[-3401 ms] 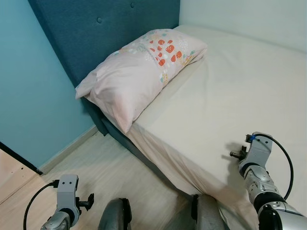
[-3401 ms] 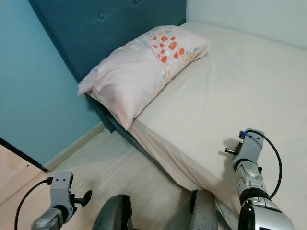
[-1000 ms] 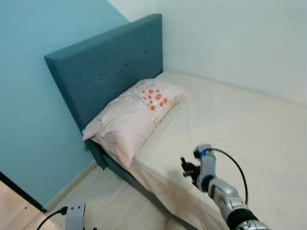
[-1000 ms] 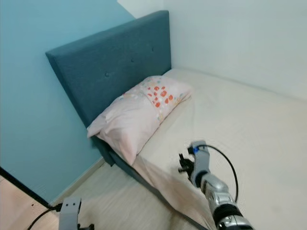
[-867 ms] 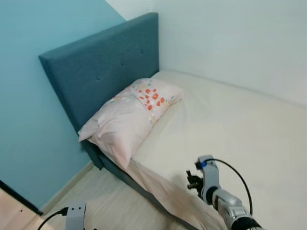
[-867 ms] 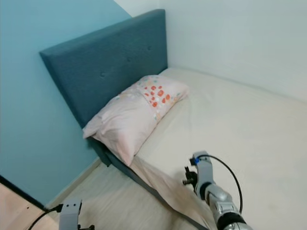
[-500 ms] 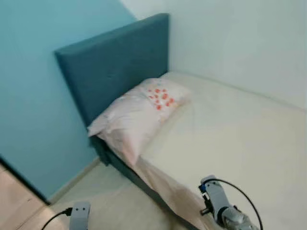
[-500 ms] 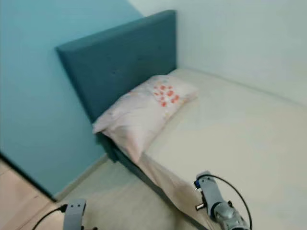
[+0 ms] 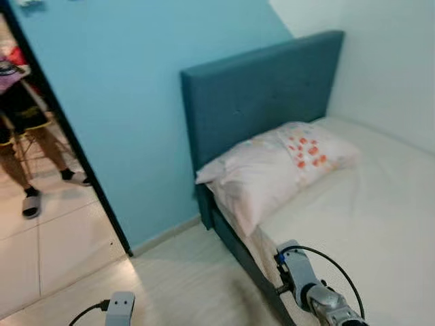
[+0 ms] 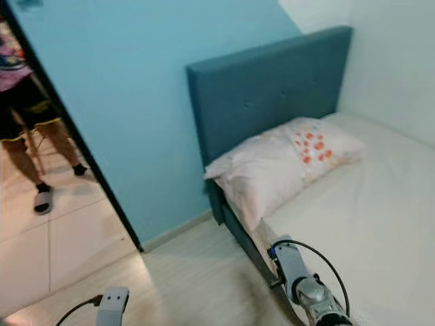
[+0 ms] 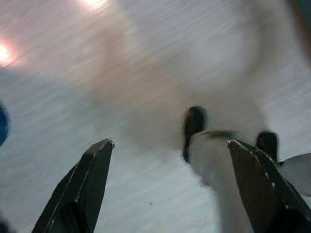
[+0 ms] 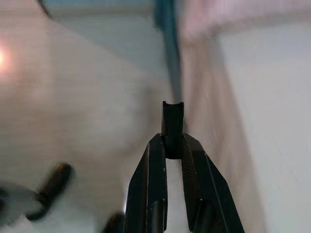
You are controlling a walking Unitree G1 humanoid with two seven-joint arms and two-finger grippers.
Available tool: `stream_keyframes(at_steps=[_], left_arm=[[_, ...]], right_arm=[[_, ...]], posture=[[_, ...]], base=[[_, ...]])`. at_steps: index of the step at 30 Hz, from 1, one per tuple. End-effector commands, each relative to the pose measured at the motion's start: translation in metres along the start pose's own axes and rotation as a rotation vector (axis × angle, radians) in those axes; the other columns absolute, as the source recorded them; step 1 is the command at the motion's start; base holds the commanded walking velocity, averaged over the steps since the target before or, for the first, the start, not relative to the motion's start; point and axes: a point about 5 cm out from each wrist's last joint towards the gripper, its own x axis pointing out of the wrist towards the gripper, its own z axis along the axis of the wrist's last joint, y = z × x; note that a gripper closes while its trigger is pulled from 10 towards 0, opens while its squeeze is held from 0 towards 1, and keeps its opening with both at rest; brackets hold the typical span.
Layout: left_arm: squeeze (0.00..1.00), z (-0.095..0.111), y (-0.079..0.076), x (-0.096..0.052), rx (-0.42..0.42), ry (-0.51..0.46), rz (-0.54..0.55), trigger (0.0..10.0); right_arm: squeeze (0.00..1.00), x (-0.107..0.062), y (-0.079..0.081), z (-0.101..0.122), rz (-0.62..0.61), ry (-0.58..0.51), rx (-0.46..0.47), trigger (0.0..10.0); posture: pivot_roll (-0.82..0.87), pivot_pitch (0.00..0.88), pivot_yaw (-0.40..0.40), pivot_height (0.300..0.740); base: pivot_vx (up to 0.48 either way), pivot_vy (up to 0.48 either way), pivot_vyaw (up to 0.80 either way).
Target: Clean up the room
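A single bed with a cream fitted sheet (image 9: pixel 380 224) stands in the corner of a small room, its dark teal buttoned fabric headboard (image 9: pixel 262 92) against a light blue wall (image 9: pixel 115 102) and its far side along a white wall (image 9: pixel 401 61). A pale pink pillow printed with red-orange shapes (image 9: pixel 279 170) lies at the head of the bed, against the headboard, one corner hanging past the mattress edge nearest the robot. The sheet's edge droops loosely down the side of the dark teal bed base (image 9: pixel 234 241).

The floor beside the bed is pale wood-look planking (image 9: pixel 183 278). To the robot's left a dark-framed doorway (image 9: pixel 75 136) opens onto light square tiles (image 9: pixel 47 238), where a person's bare legs in sandals (image 9: pixel 30 173) stand.

The right gripper (image 12: pixel 172 109) hovers low over the bed's near edge, above the hanging sheet, its two black fingers closed on a small black object. The left gripper (image 11: pixel 167 155) hangs over the wooden floor, its fingers spread wide and empty; the robot's own foot shows blurred beneath it.
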Motion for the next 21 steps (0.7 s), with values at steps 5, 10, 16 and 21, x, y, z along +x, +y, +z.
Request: stream_keyframes(at_steps=[5,10,16,21], left_arm=[[0.00,0.001,0.001,0.000,0.014,-0.001,-0.005,10.0],[0.00,-0.001,0.000,0.000,0.014,0.002,-0.007,10.0],[0.00,-0.001,0.000,0.000,0.013,0.003,-0.007,10.0],[0.00,-0.002,0.001,0.000,-0.012,0.003,0.000,10.0]], right_arm=[[0.00,0.002,0.002,0.008,0.037,-0.027,-0.039,10.0],[0.00,0.003,0.003,0.013,0.058,-0.043,-0.065,10.0],[0.00,0.004,0.006,0.017,0.104,-0.053,-0.094,10.0],[0.00,0.003,0.010,0.018,0.182,-0.053,-0.134,10.0]], posture=[[-0.03,0.021,0.030,0.740],[-0.03,0.022,0.030,0.740],[-0.03,0.022,0.029,0.740],[-0.03,0.024,0.030,0.740]], base=[[0.480,0.000,0.73],[0.480,0.000,0.73],[0.480,0.000,0.73],[0.367,0.000,0.73]])
